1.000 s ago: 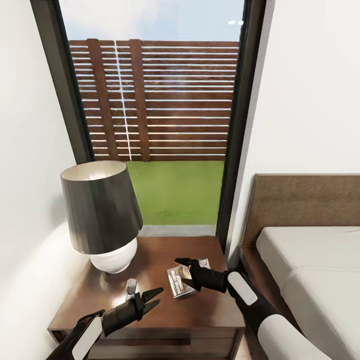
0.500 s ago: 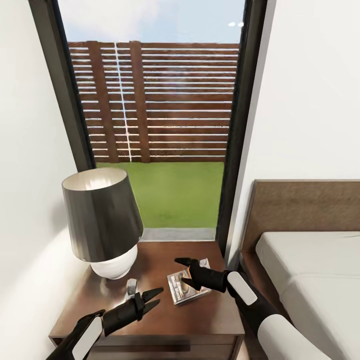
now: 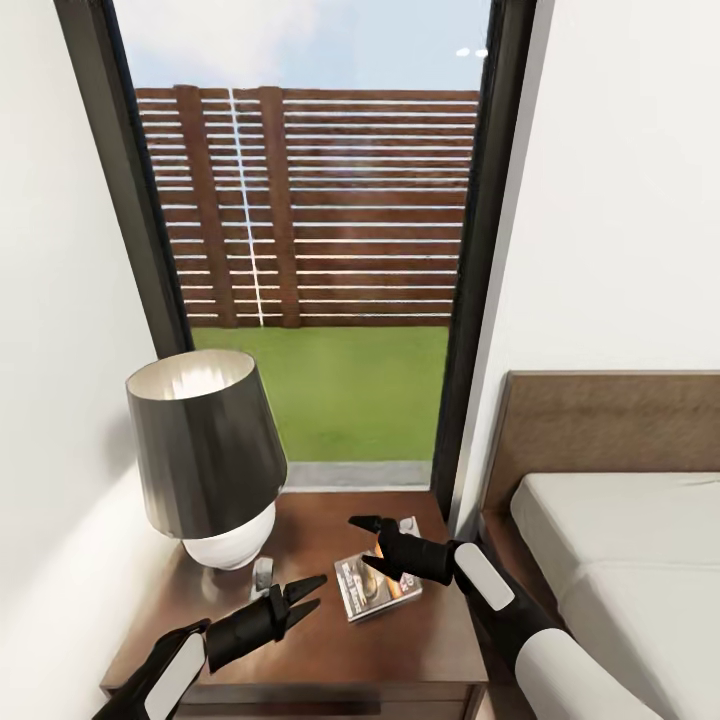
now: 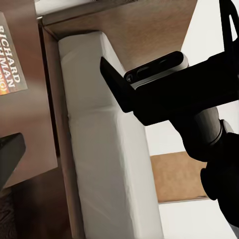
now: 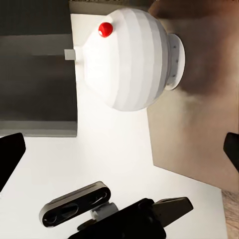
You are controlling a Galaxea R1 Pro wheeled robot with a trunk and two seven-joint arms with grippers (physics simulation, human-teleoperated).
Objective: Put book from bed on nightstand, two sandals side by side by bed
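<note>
The book lies flat on the dark wood nightstand, its white "Richard Bachman" lettering also visible in the left wrist view. My right gripper hovers open just above the book's far end, holding nothing. Its fingertips stand wide apart in the right wrist view. My left gripper is open over the nightstand's front, left of the book. The bed with its white mattress lies to the right. The sandals are out of view.
A lamp with a dark shade and a white base stands at the nightstand's back left. A tall dark-framed window is behind it, with white walls on either side. The brown headboard rises at the right.
The whole view has shifted, so the nightstand, lamp and book sit lower in the picture. The book still lies partly behind the right gripper's lower finger.
</note>
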